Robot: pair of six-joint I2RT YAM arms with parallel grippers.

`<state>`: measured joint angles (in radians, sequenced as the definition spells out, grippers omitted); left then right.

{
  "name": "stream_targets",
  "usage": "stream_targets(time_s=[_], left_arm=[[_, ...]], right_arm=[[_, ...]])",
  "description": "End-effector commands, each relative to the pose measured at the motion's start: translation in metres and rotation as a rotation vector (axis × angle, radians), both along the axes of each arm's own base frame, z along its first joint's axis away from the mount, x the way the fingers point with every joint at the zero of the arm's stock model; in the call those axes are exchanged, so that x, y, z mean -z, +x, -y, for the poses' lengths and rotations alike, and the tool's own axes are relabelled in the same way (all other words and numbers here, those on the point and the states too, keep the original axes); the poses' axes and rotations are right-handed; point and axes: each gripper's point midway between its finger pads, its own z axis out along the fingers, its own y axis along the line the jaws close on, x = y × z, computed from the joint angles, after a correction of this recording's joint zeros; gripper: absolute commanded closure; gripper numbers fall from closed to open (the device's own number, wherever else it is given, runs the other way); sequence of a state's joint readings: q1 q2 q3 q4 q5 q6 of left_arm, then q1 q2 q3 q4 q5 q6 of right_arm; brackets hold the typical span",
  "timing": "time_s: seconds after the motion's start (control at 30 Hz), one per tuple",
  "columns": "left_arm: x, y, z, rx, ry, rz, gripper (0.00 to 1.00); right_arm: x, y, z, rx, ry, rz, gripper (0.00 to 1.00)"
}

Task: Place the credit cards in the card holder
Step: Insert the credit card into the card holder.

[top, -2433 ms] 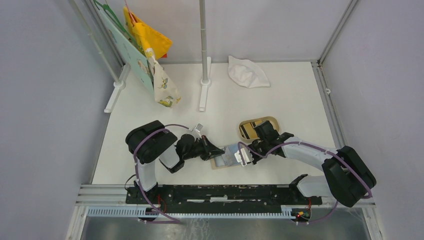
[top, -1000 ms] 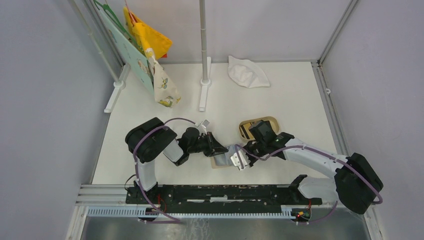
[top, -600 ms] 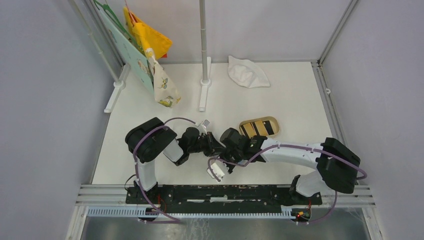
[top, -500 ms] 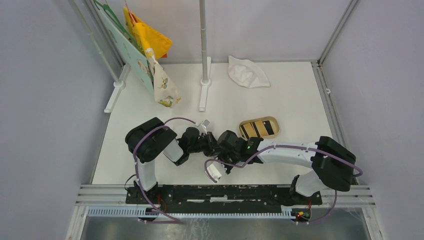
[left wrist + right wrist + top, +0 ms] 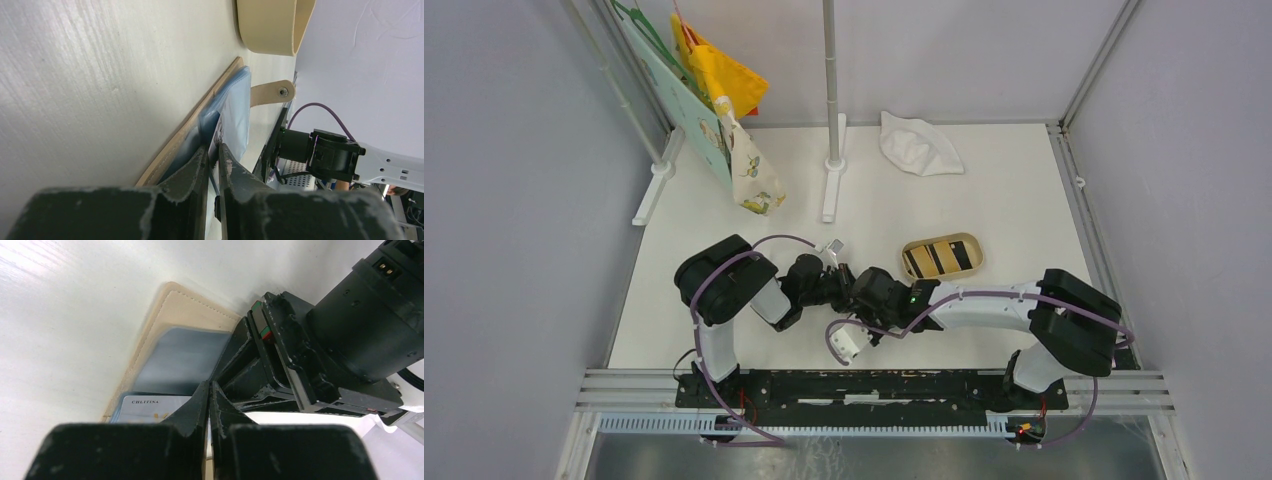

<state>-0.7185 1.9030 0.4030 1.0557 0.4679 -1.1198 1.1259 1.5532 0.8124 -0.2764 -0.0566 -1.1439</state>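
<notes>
Near the front of the counter (image 5: 100, 75), between my two arms, the card holder (image 5: 150, 325) lies open with its blue lining up. My left fingers (image 5: 192, 170) pinch the lining's edge and pin it down. My right fingers (image 5: 192, 412) are pressed together on nothing, tips beside a grey-white card (image 5: 150, 407) on the lining. That card looks thin, stiff and slick, so I would push its short edge. The holder is soft and would buckle unheld. More cards (image 5: 936, 258) wait in the tan tray (image 5: 270, 30).
</notes>
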Motion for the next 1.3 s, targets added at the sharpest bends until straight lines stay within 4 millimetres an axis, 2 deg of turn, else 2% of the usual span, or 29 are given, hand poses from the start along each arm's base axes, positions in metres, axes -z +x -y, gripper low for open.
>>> stream_targets(time_s=[0.0,0.3,0.7,0.83,1.0,1.1,1.27], left_arm=[[0.017,0.001,-0.008,0.005,0.074,0.028,0.80],[0.016,0.000,-0.009,0.007,0.071,0.030,0.79],[0.013,0.001,-0.008,0.004,0.059,0.042,0.77],[0.006,0.003,-0.008,-0.003,0.043,0.060,0.76],[-0.014,0.008,-0.008,-0.016,0.018,0.125,0.76],[-0.029,0.013,-0.011,-0.026,0.026,0.193,0.76],[-0.074,0.022,-0.018,-0.049,0.036,0.369,0.76]], right_arm=[[-0.001,0.008,-0.001,0.037,0.011,0.042,0.93],[0.009,0.008,0.016,0.063,-0.025,0.058,0.93],[0.003,0.015,0.038,0.136,0.014,0.034,0.93],[-0.006,0.005,0.033,0.114,0.079,-0.061,0.91],[-0.034,-0.023,0.027,0.050,0.237,-0.324,0.85],[-0.052,-0.022,0.034,0.058,0.345,-0.423,0.82],[-0.071,-0.013,0.051,0.129,0.513,-0.511,0.68]])
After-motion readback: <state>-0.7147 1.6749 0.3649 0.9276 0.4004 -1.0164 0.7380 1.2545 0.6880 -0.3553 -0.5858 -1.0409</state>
